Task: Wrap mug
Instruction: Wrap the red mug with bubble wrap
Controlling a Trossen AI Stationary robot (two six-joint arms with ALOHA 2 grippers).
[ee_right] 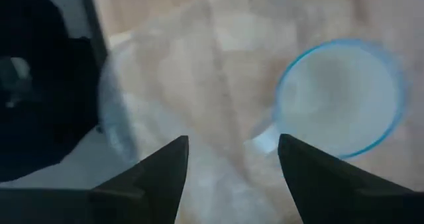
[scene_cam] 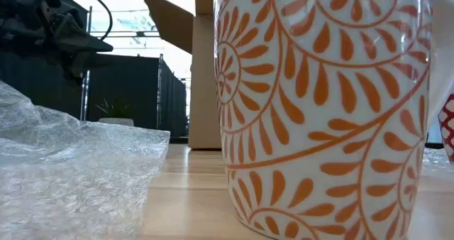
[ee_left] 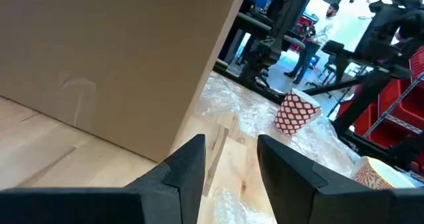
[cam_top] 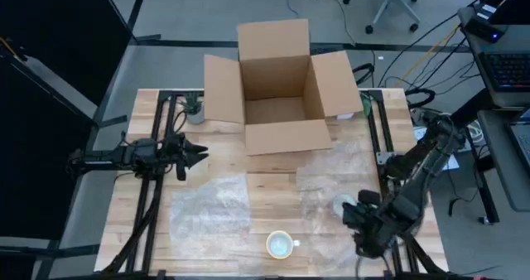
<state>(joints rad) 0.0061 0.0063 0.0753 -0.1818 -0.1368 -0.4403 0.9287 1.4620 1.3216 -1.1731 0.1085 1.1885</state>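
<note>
While the right gripper (cam_top: 370,218) is hovering with fingers apart over a blue-rimmed mug (ee_right: 339,98), the left gripper (cam_top: 197,154) is waiting open beside the cardboard box (cam_top: 277,85); glazed ceramic looks rigid, slick and breakable, handle the safest hold.

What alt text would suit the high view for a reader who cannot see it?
A white mug stands at the wooden table's near edge between bubble wrap sheets. The right gripper hovers open beside a second mug; the left gripper waits open near an open cardboard box.
</note>
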